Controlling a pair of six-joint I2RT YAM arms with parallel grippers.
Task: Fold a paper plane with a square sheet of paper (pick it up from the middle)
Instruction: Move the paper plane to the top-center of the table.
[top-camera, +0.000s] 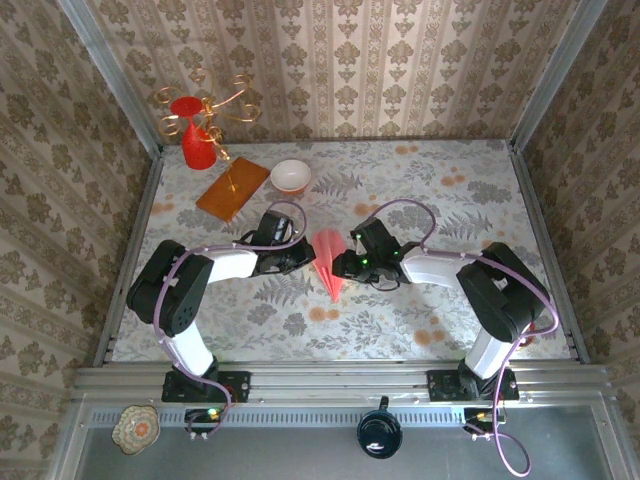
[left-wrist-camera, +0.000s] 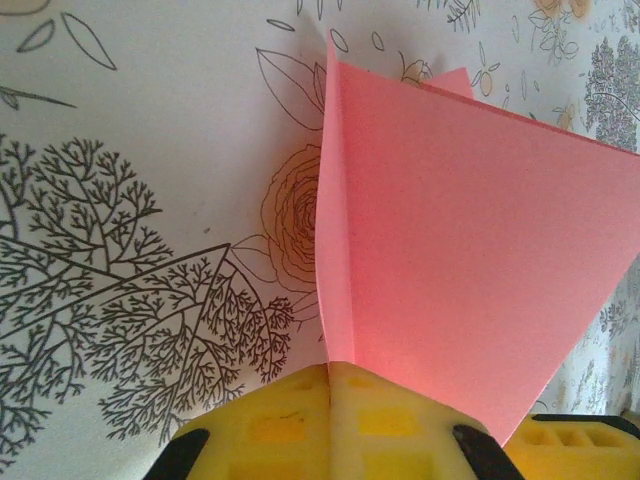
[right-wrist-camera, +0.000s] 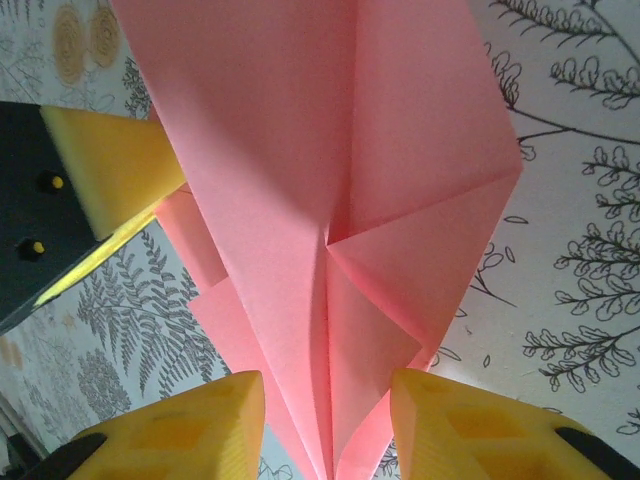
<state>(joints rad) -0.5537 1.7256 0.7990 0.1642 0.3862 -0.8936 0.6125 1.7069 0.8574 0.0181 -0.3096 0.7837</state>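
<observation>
The square sheet of paper is folded into a slim pink paper plane (top-camera: 330, 262), which lies mid-table with its point toward the near edge. My left gripper (top-camera: 304, 256) reaches in from the left. In the left wrist view its yellow pads (left-wrist-camera: 290, 410) are shut on an edge of the pink paper (left-wrist-camera: 470, 250), which stands up from between them. My right gripper (top-camera: 347, 266) comes from the right. Its yellow fingers (right-wrist-camera: 190, 425) stand open on either side of the plane's folded layers (right-wrist-camera: 330, 200), with a gap showing on each side. The left gripper's pad (right-wrist-camera: 110, 165) shows beside the paper.
At the back left stand a red vase (top-camera: 197, 140) with gold wire curls, an orange-brown wooden board (top-camera: 233, 188) and a white bowl (top-camera: 291, 176). Patterned walls close the table on three sides. A metal rail (top-camera: 330, 385) runs along the near edge.
</observation>
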